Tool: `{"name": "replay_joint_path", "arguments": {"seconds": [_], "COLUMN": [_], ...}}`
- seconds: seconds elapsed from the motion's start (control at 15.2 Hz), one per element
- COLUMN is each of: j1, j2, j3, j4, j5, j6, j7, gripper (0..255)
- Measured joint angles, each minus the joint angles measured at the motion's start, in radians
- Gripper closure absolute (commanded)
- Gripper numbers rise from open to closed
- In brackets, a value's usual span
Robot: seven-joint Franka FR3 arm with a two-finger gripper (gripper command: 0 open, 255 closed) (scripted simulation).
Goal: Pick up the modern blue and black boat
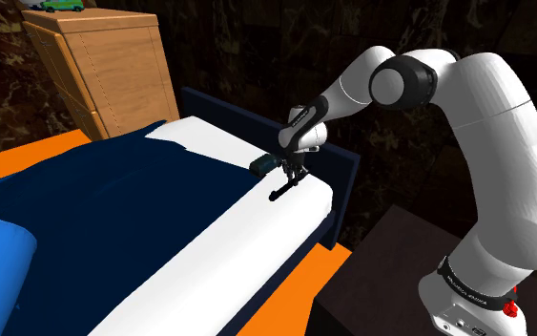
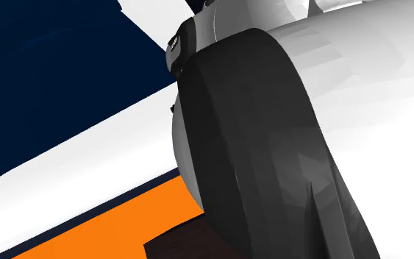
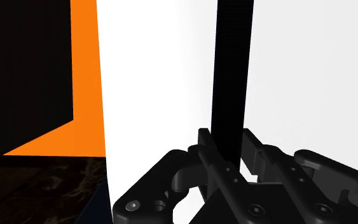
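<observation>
Fingers (image 3: 213, 163) apparently clasp black boat (image 3: 233, 76) over bed (image 3: 152, 76).

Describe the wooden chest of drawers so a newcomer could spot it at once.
Find the bed with its navy cover; beyond it, at the shoulder view's upper left, stands the chest of drawers. It is the one light wooden piece against the dark wall, with something green on top.

Blanket (image 1: 85, 205) on bed (image 1: 257, 234), dresser (image 1: 113, 72) behind bed, hand (image 1: 290, 181) over bed's edge, stand (image 1: 381, 277) beside bed
</observation>
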Motion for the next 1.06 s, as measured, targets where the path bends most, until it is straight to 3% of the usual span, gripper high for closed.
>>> {"name": "replay_joint_path", "arguments": {"seconds": [1.06], "j1": [0.008], "j2": [-0.154], "j3": [-0.013], "j4": [-0.038], "j5": [-0.015], "j6": [-0.116], "j7": [0.017], "gripper": [255]}}
